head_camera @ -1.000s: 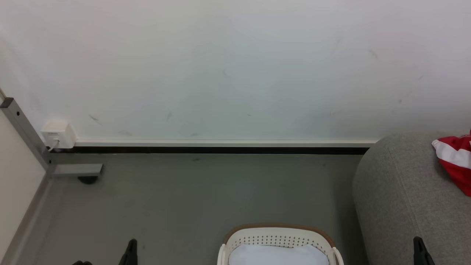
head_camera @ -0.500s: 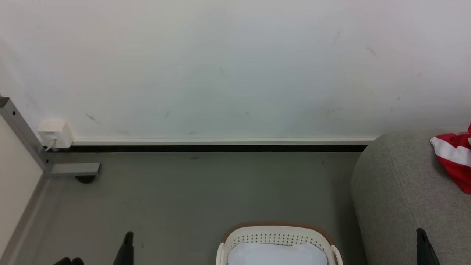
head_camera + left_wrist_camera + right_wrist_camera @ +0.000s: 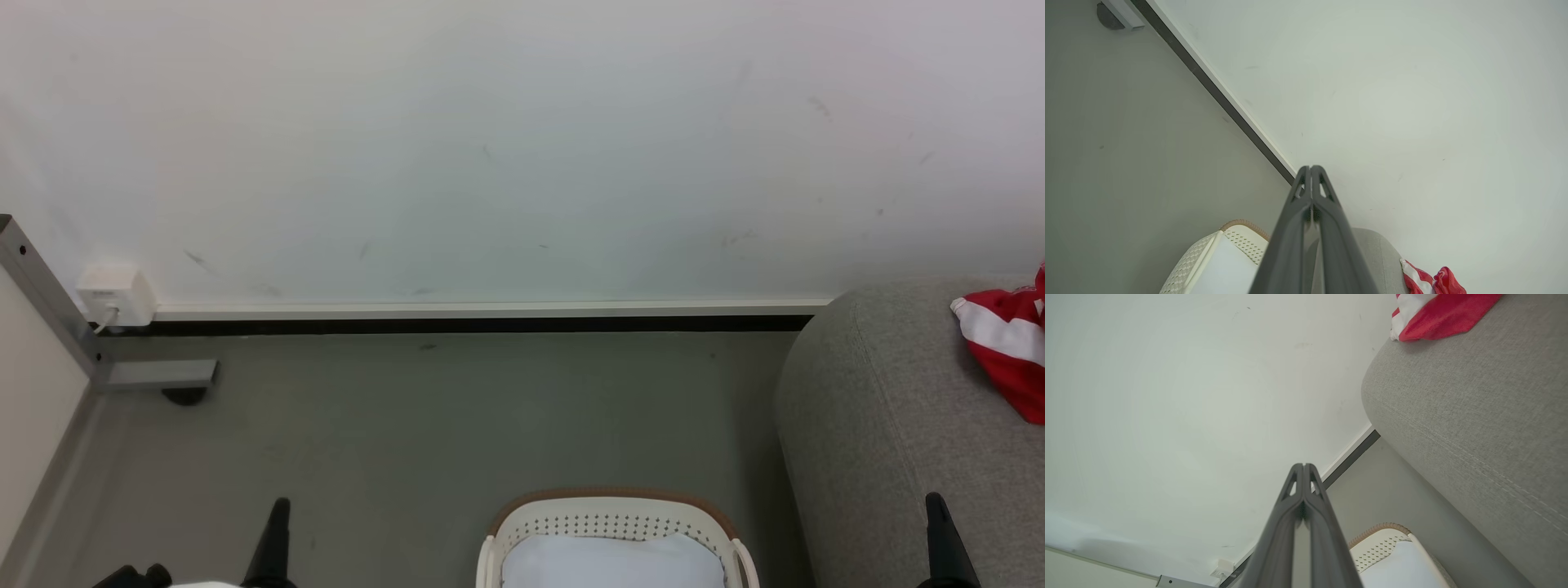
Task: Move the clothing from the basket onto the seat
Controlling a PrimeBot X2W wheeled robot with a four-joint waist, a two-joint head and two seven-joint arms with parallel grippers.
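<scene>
The sofa [image 3: 882,425] is coarse, matt woven cloth with a stitched seam; the garment [image 3: 1016,376] is thin, smooth fabric. The basket [image 3: 612,516] is smooth perforated plastic with a braided-looking rim, and the floor [image 3: 457,425] is matt.

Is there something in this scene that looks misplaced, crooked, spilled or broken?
Nothing is spilled or broken. The clothing lies bunched, not flat, on the seat near its rounded end. The basket stands upright on the floor with a white cloth inside. The wall has faint scuff marks.
</scene>
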